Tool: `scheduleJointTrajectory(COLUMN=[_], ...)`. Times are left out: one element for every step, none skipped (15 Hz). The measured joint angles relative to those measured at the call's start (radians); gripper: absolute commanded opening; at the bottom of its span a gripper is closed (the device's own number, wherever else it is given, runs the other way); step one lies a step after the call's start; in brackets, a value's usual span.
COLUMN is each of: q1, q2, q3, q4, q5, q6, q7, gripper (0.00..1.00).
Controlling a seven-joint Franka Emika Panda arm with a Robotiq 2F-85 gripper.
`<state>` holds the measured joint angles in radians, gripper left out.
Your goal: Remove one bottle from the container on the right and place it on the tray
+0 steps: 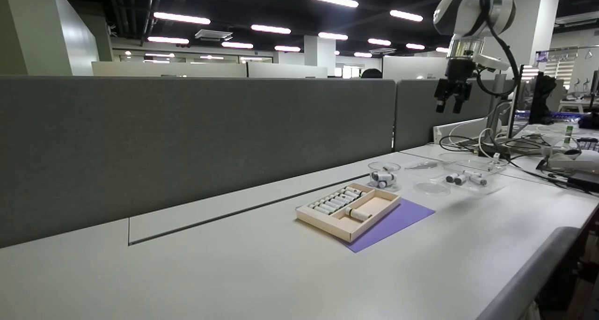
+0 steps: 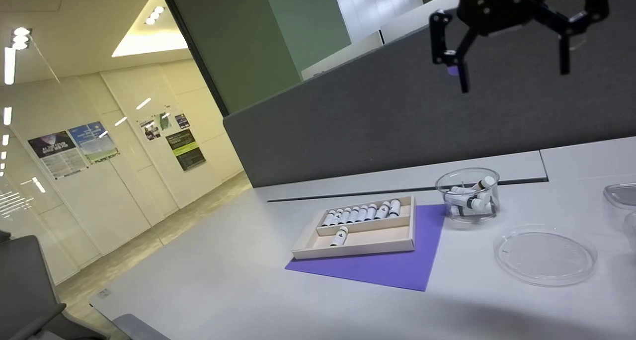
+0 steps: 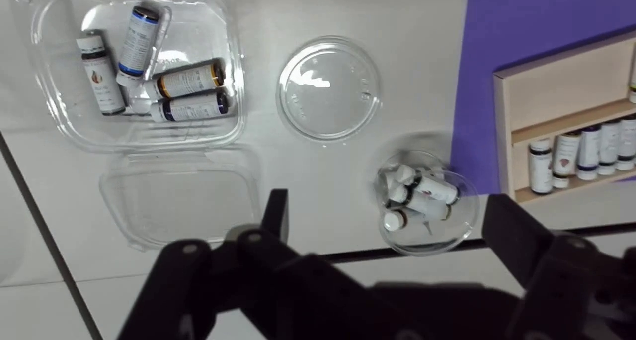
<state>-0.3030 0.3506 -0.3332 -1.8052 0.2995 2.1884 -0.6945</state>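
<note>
The container (image 1: 495, 171) is a low clear plastic box with several small white-labelled bottles lying in it. In the wrist view the container (image 3: 64, 19) is at top left, with a bottle (image 3: 103, 76) along its left side. The tan wooden tray (image 1: 323, 221) shows in both exterior views (image 2: 357, 249). It holds a row of bottles in its narrow slot and one loose bottle (image 2: 340, 236) in its wide part. In the wrist view the tray (image 3: 503, 131) is at the right edge. My gripper (image 1: 449, 106) is open and empty, high above the table; it also shows open here (image 2: 515, 80).
A clear round bowl (image 2: 469, 219) of bottles stands between tray and container; in the wrist view the bowl (image 3: 447, 235) appears between my fingers. A round clear lid (image 3: 329, 89) and box lid (image 3: 184, 206) lie nearby. A purple sheet (image 1: 398, 221) is under the tray. A grey partition (image 1: 210, 142) runs behind.
</note>
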Motion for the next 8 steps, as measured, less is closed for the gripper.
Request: scheduleJointTrajectory(q1=[-0.022,-0.043,-0.067,-0.088,-0.108,-0.126,-0.143,-0.159], q2=[0.043,0.08,0.117,0.146,0.174,0.198,0.217,0.231], q3=[0.012,0.021,0.03,0.037,0.04,0.041,0.041,0.041], q4=[0.034,0.066,0.1,0.129,0.158,0.188,0.217,0.247], q5=[-0.023,-0.044,-0.064,-0.08,-0.094,-0.107,-0.119,-0.129], q6=[0.0,0.001,0.009,0.025,0.041,0.046,0.04,0.013], q7=[0.001,0.001,0.001,0.002,0.009,0.026,0.051,0.081], gripper=[1.0,1.0,1.0,1.0,1.0,1.0,1.0,1.0])
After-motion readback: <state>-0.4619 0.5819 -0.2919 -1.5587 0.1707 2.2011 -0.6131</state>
